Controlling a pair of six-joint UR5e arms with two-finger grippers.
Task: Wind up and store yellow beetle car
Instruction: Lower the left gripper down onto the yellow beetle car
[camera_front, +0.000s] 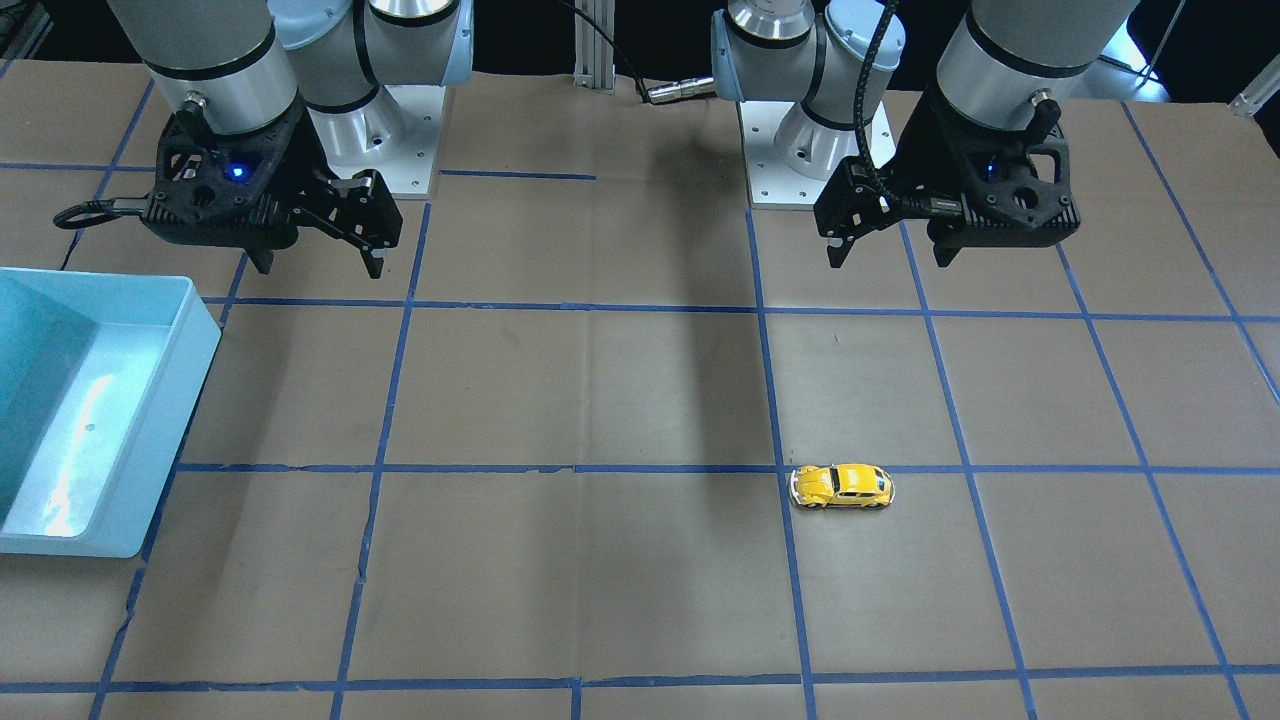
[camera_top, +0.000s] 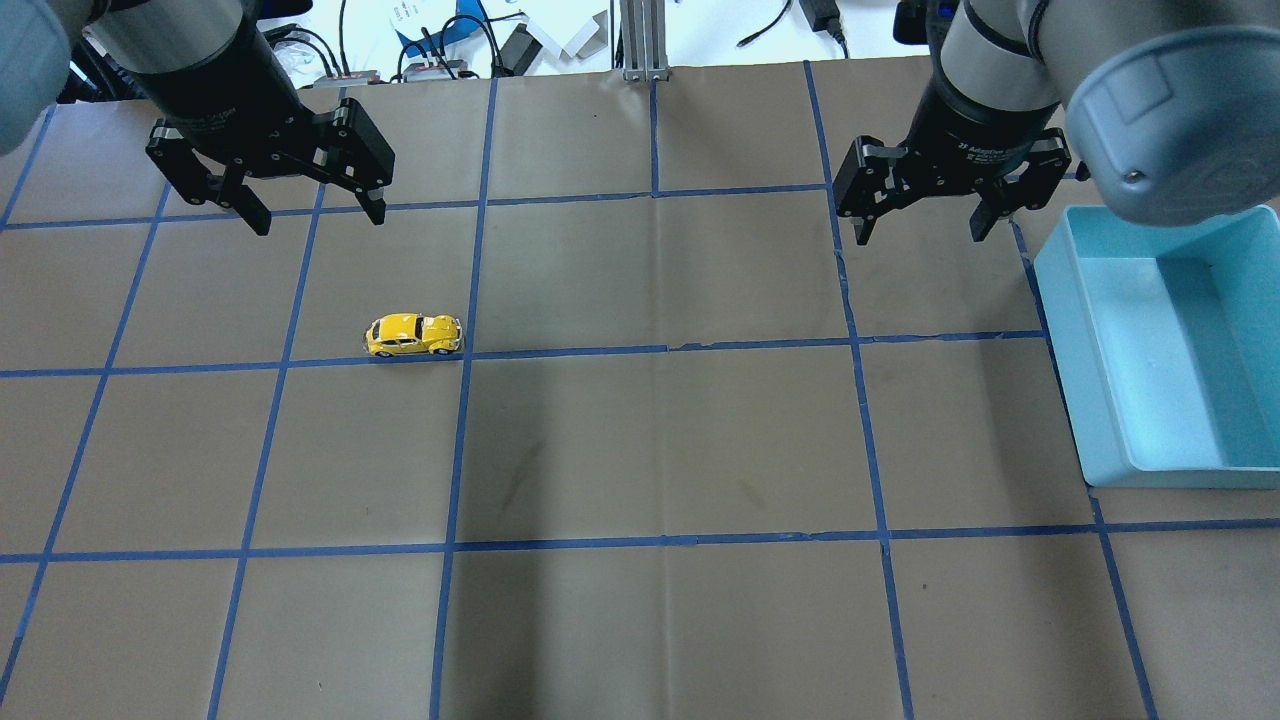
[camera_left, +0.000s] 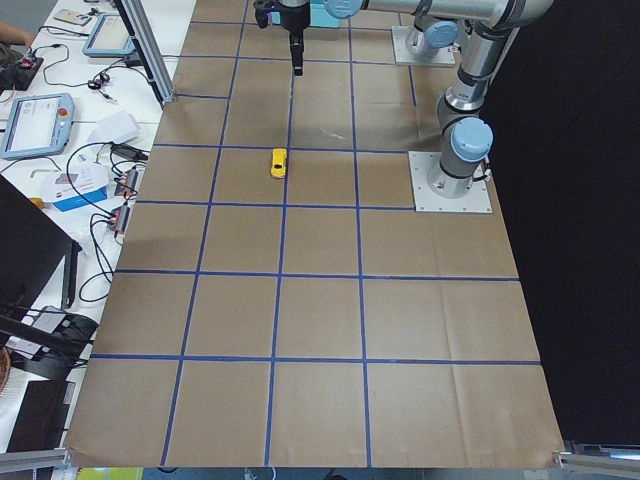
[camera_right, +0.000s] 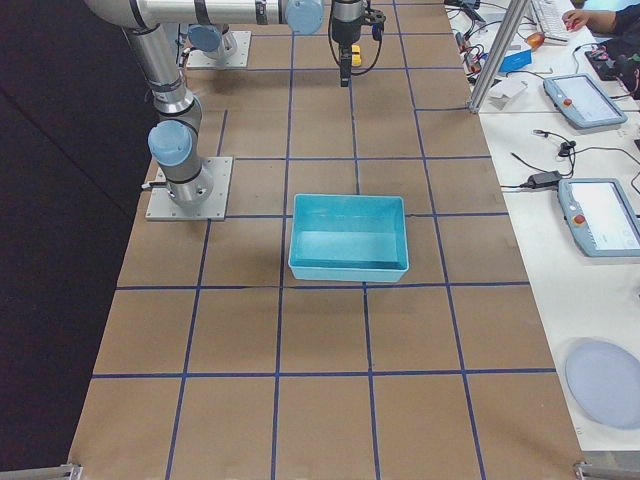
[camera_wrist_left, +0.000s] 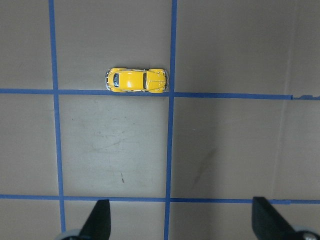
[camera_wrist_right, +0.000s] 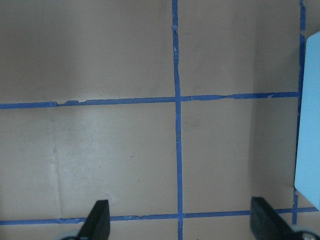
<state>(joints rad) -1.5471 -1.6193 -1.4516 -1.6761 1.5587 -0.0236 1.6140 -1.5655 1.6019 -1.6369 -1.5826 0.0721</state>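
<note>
The yellow beetle car (camera_top: 413, 334) stands on its wheels on the brown paper table, beside a blue tape line on my left half. It also shows in the front view (camera_front: 842, 486), the exterior left view (camera_left: 278, 162) and the left wrist view (camera_wrist_left: 136, 80). My left gripper (camera_top: 320, 220) is open and empty, hanging above the table and apart from the car on the robot's side. In the left wrist view the left gripper (camera_wrist_left: 182, 222) has its fingers wide apart. My right gripper (camera_top: 920, 235) is open and empty too, near the bin; the right wrist view shows the right gripper (camera_wrist_right: 180, 220) over bare paper.
A light blue open bin (camera_top: 1065, 350) sits at the table's right side, also in the front view (camera_front: 195, 330), the exterior right view (camera_right: 348, 270) and the right wrist view (camera_wrist_right: 310, 115). Blue tape lines grid the paper. Arm bases stand at the table's robot side.
</note>
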